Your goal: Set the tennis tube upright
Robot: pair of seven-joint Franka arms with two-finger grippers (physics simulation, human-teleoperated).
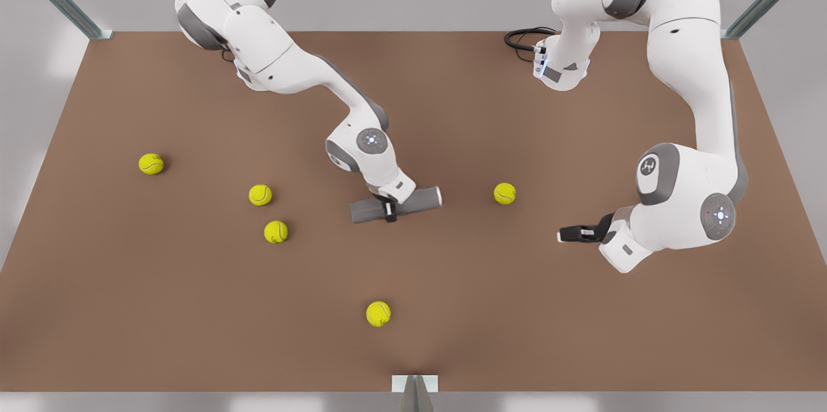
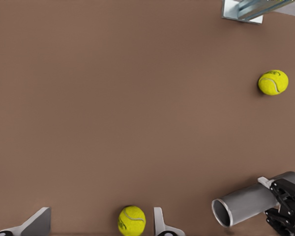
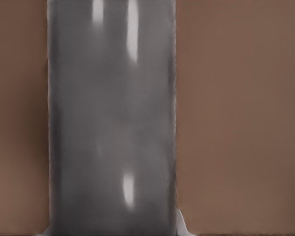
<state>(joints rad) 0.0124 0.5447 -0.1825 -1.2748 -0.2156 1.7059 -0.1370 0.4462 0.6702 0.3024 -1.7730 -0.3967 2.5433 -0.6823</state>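
Front view has the tube (image 1: 371, 208) lying flat on the brown table (image 1: 129, 309), about in the middle, lighter rim end toward the front view's right. The right gripper (image 1: 389, 210) sits right on its midsection, one dark finger (image 1: 389, 211) showing down the near side of it, so it looks closed around the tube. Right wrist view is basically the grey tube (image 3: 112, 123) up close, with the table on both sides of it.

The left gripper (image 1: 561, 235) is over on the front view's right, well apart from the tube, hanging high over the table with nothing in it. In the left wrist view its fingers (image 2: 160, 223) are spread wide, with a ball (image 2: 132, 221) on the table between them. That same view catches the tube's open end (image 2: 222, 212) farther off with the other gripper (image 2: 285, 206) clamped on it, plus another ball (image 2: 273, 82).

Five yellow-green balls are scattered around: three (image 1: 260, 195) on the front view's left, one (image 1: 504, 193) just right of the tube, one (image 1: 378, 313) near the front edge.
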